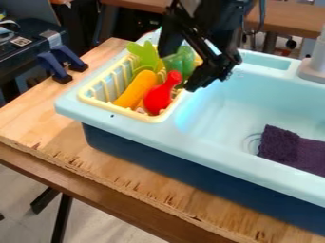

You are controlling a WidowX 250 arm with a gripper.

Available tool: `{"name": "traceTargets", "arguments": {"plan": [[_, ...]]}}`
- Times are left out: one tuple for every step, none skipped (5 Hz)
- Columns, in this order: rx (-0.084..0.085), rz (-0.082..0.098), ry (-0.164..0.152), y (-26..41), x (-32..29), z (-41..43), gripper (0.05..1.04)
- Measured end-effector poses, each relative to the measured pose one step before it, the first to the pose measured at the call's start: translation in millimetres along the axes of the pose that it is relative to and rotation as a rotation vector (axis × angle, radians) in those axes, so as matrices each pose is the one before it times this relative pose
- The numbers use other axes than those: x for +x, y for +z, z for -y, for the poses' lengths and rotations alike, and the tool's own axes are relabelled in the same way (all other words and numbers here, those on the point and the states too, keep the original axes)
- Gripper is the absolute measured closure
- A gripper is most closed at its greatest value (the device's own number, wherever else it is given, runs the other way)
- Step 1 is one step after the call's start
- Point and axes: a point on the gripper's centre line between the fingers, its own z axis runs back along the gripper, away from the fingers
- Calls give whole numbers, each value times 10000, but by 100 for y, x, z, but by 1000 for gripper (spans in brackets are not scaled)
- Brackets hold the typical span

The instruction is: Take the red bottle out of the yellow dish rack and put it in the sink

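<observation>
Here's the black arm, coming in from the top edge, right of centre, and angled down to the left over the near-left end of the sink. The gripper hangs at a slant above the yellow basket, one finger toward its far side, the other lower, over the rim next to the basin. Those two fingers are spread, a clear gap between them, and right there in the gap we see the see-through green toy, in the far part of the basket; whether they touch it, I cannot tell. Just in front sits the red toy, narrow neck up and leaning right, close to the lower finger. Beside it lies the orange toy, tilted, with a light green leafy toy behind. Over in the basin, there's a dark purple cloth, partly folded, beside the drain.
</observation>
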Motion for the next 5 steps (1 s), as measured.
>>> {"name": "traceTargets", "arguments": {"plan": [[136,-239,286,-695,-342,-550,77],[10,-101,177,-686,-164,-251,77],[-35,64,-27,-1085,19,298,77],[-43,221,83,-202,289,62,131],[-75,324,-86,-138,442,407,419]]}}
